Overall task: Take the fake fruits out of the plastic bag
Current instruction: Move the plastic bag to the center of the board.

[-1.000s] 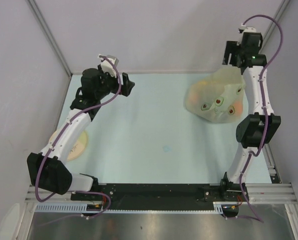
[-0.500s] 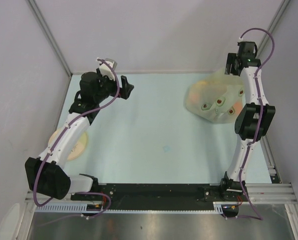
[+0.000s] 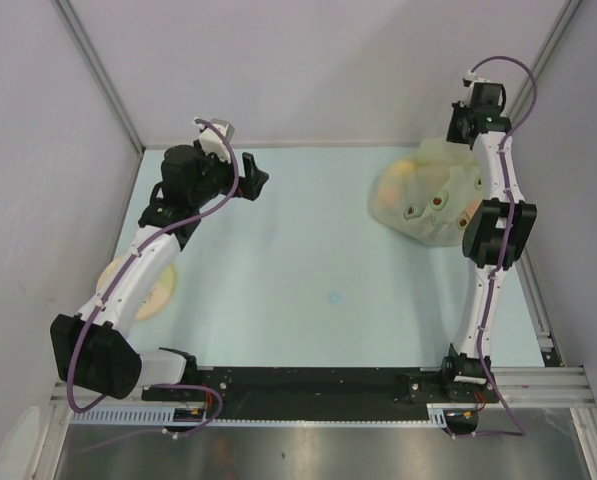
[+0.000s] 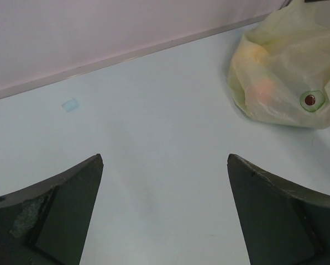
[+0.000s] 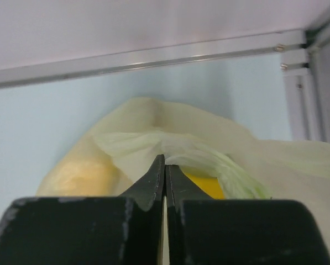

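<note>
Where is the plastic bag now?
In the top view, the translucent pale yellow-green plastic bag lies far right on the table, pinched by the right hand.

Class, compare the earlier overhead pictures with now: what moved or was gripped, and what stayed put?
The right arm drew its elbow left and farther back; the right gripper is shut on the top fold of the bag. The left gripper, open, shifted only slightly. The bag, the fruit inside and the plate stayed put.
</note>
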Controlling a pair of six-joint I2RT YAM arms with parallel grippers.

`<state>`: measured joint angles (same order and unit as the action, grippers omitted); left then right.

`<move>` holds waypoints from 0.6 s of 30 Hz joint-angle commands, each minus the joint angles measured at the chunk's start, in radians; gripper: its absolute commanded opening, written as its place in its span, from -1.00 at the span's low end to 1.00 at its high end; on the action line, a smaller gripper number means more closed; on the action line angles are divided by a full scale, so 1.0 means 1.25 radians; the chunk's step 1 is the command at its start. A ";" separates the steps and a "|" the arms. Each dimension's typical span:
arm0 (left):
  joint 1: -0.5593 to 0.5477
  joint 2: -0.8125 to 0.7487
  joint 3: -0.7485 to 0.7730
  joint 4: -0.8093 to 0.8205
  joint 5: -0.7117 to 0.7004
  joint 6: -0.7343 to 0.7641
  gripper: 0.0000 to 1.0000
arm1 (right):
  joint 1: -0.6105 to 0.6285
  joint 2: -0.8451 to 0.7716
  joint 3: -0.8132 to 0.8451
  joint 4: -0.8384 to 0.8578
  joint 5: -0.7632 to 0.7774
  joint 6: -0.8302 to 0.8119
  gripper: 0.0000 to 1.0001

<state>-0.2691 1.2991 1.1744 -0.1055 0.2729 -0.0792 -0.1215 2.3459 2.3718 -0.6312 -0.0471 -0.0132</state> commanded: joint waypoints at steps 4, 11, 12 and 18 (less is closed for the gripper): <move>0.005 -0.033 0.012 -0.022 -0.066 0.008 0.99 | 0.196 -0.085 -0.003 0.013 -0.226 0.048 -1.00; 0.123 -0.032 0.001 -0.160 -0.162 -0.067 0.99 | 0.399 -0.035 0.119 0.046 -0.263 0.123 -1.00; 0.144 -0.034 -0.007 -0.190 -0.162 -0.067 0.97 | 0.416 -0.021 0.137 0.061 -0.262 0.128 -1.00; 0.234 -0.067 -0.094 -0.209 -0.188 -0.007 0.96 | 0.528 0.046 0.228 0.090 -0.271 0.141 -0.89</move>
<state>-0.0101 1.2675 1.1057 -0.3080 0.0708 -0.1146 0.5072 2.3749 2.5778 -0.5922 -0.3420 0.1223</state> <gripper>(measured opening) 0.983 0.009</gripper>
